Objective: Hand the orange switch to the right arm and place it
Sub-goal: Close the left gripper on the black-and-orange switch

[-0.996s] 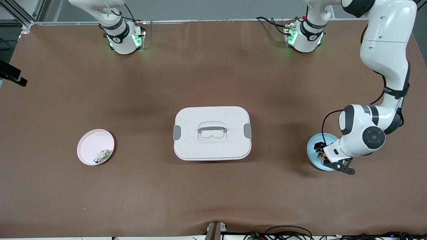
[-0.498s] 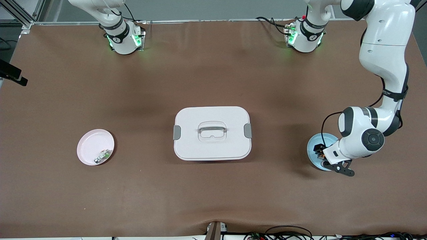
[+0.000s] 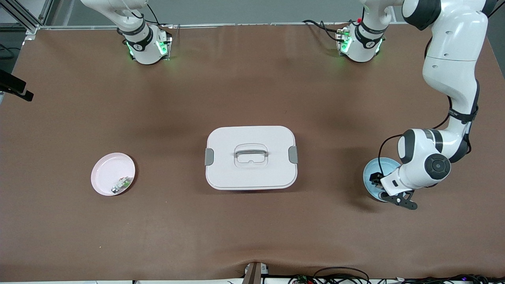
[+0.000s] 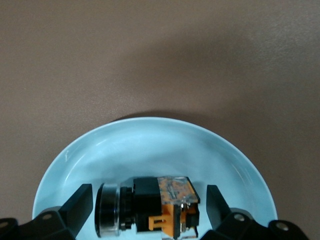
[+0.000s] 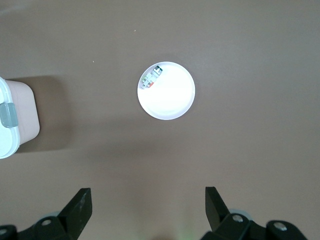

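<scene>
Stage: early — nothing grasped, handed over or placed as yet.
Orange switch: lying on its side in the blue plate, which sits near the edge of the table at the left arm's end; in the front view the wrist hides the switch almost wholly.
Left gripper: low over the blue plate, fingers spread wide, one on each side of the switch and, as far as the wrist view lets me judge, not touching it — holding nothing.
Right gripper: waiting high up, off to the side of the pink plate, fingers wide apart and empty.
Pink plate: at the right arm's end of the table, with a small green-white-silver piece at its rim.
Lidded white box: mid-table, between the plates.
Left to do: close on the switch, lift, pass it to the right gripper, set it down — probably on the pink plate.
</scene>
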`<act>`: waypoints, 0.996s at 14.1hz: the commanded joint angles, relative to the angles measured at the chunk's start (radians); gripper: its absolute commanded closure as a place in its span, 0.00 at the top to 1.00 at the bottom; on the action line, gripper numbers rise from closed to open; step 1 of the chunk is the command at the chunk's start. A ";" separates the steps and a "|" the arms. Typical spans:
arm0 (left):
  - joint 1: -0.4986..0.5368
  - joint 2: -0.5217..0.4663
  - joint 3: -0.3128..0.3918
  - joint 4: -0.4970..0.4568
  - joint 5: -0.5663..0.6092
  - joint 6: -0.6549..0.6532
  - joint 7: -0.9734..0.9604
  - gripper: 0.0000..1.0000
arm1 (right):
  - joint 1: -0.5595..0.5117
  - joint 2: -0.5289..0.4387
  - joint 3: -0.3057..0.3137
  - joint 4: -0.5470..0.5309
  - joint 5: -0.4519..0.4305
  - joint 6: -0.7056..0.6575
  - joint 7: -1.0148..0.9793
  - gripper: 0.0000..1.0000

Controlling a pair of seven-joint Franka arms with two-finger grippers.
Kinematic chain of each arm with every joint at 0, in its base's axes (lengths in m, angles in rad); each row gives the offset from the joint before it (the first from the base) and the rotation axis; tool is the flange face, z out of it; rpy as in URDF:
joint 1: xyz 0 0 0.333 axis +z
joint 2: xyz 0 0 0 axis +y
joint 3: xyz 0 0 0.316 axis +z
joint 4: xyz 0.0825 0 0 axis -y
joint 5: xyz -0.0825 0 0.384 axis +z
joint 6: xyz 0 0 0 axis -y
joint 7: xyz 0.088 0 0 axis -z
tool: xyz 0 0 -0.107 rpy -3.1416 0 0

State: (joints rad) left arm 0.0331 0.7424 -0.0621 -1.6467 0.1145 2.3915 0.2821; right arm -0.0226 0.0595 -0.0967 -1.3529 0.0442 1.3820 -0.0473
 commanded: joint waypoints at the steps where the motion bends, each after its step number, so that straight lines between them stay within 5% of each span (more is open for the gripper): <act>1: 0.004 0.015 -0.001 0.022 0.013 0.011 -0.011 1.00 | -0.005 -0.007 0.005 0.003 -0.003 -0.011 -0.003 1.00; 5: 0.002 0.011 -0.001 0.022 0.013 0.009 -0.047 1.00 | -0.007 -0.006 0.002 0.003 -0.003 -0.009 -0.003 1.00; 12: -0.004 0.006 -0.001 0.021 0.013 0.005 -0.081 0.57 | -0.008 -0.006 0.002 0.003 -0.003 -0.006 -0.003 1.00; 14: -0.006 0.002 0.001 0.021 0.014 -0.003 -0.118 0.35 | -0.008 -0.006 0.002 0.003 -0.003 -0.006 -0.003 1.00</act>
State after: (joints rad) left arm 0.0312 0.7457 -0.0623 -1.6365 0.1145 2.3960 0.2032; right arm -0.0231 0.0595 -0.0989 -1.3529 0.0433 1.3821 -0.0473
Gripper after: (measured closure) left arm 0.264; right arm 0.000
